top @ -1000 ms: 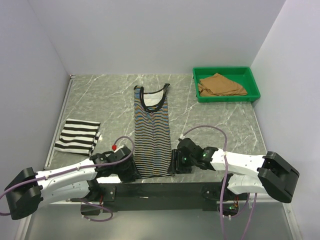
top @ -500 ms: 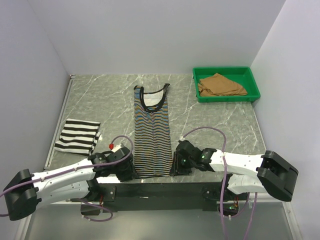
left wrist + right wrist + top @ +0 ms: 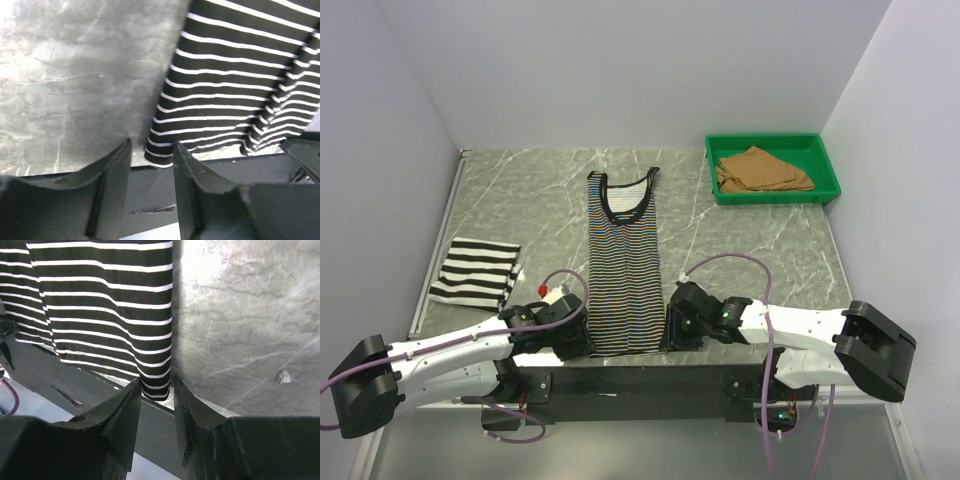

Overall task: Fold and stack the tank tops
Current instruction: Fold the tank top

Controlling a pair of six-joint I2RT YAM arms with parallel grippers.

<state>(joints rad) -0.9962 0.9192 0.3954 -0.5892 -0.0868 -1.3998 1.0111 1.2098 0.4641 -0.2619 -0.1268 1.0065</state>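
Note:
The thin-striped tank top (image 3: 625, 265) lies flat and lengthwise in the middle of the table, neck at the far end. My left gripper (image 3: 582, 345) is at its near left hem corner and my right gripper (image 3: 670, 330) at its near right corner. In the left wrist view the left gripper (image 3: 151, 150) is open, with the hem corner (image 3: 160, 152) at its tips beside the right finger. In the right wrist view the right gripper (image 3: 156, 387) is open around the other hem corner (image 3: 156, 385), with a gap on each side. The wide-striped tank top (image 3: 475, 270) lies folded at the left. The tan tank top (image 3: 760, 170) sits in the tray.
A green plastic tray (image 3: 772, 140) stands at the far right corner. White walls close in the table on three sides. A black mounting bar (image 3: 620, 380) runs along the near edge under the hem.
My right gripper's jaws have narrowed and it has stayed at the hem corner. The left gripper has shifted a little at its corner. The tops have not moved.

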